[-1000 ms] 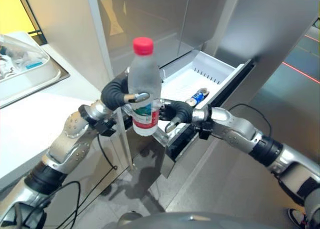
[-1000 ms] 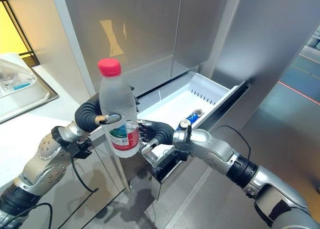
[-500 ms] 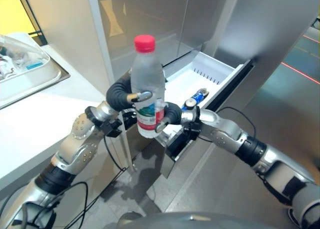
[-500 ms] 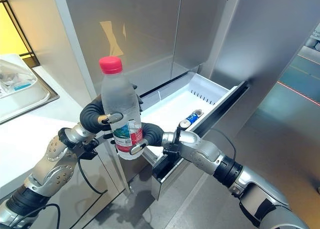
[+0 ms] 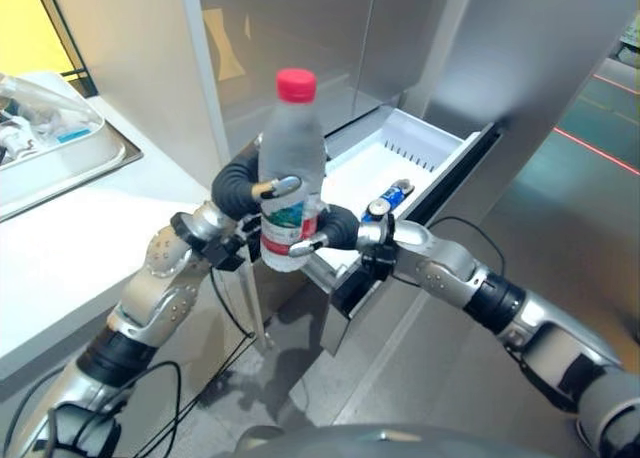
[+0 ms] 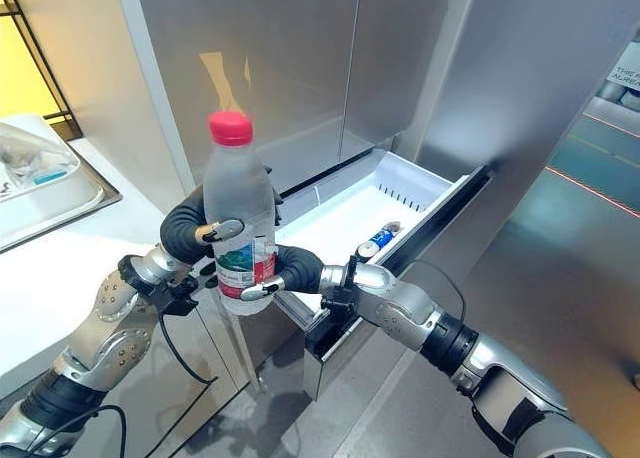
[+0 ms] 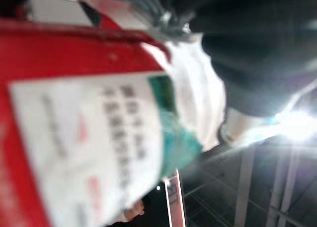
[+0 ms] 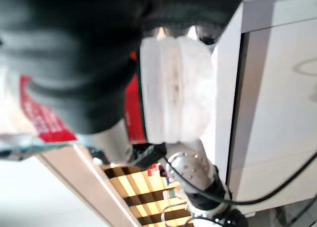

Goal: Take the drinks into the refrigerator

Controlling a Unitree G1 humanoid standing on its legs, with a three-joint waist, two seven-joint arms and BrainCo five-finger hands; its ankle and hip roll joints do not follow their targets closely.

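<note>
A clear water bottle (image 5: 291,168) with a red cap and a red, white and green label stands upright in the air, to the left of the fridge's open white drawer (image 5: 392,156). My left hand (image 5: 243,186) is curled round its middle from the left. My right hand (image 5: 325,231) is closing on its lower part from the right, fingers at the label. The label (image 7: 89,152) looms close in the left wrist view, and the bottle's ribbed base (image 8: 173,88) in the right wrist view. A small blue can (image 5: 394,194) lies inside the drawer near its front right.
The stainless fridge's shut upper doors (image 6: 330,68) rise behind the bottle. A white counter (image 5: 60,248) with a steel tray (image 5: 60,158) lies to the left. Grey floor with a red line (image 5: 595,143) spreads to the right.
My right hand has moved left and is closing on the bottle's lower part, which it only neared a second ago. The bottle has risen slightly.
</note>
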